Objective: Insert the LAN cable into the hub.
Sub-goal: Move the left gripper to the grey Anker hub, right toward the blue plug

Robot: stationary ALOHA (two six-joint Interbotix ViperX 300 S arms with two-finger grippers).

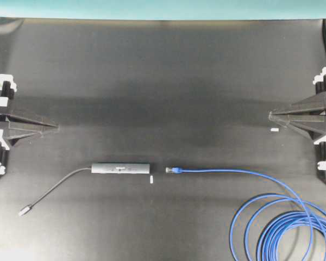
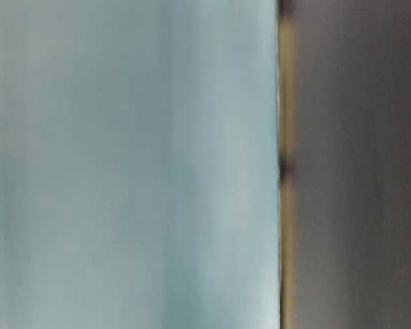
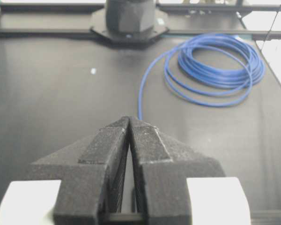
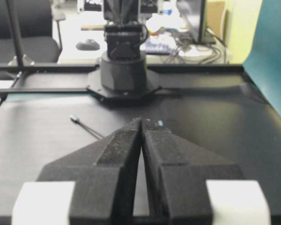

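The hub (image 1: pixel 120 168), a slim dark-grey bar with a pale label, lies flat on the black mat; its thin grey cord (image 1: pixel 54 190) runs left to a silver plug (image 1: pixel 25 211). The bright-blue LAN cable (image 1: pixel 233 172) lies to its right, its blue-booted plug (image 1: pixel 173 170) pointing at the hub's end with a small gap between them, the rest coiled in loops (image 1: pixel 293 231). My left gripper (image 1: pixel 55 126) is shut and empty at the left edge, far from the hub. At the right edge my right gripper (image 1: pixel 270 115) is shut and empty too. The loops (image 3: pixel 215 63) show in the left wrist view.
A small white marker (image 1: pixel 151 180) lies just below the gap between hub and plug; another white marker (image 1: pixel 274 130) lies near my right gripper. The mat's far edge meets a teal backdrop (image 1: pixel 163 10). The opposite arm's base (image 3: pixel 129 21) stands across the mat. The table-level view is blurred.
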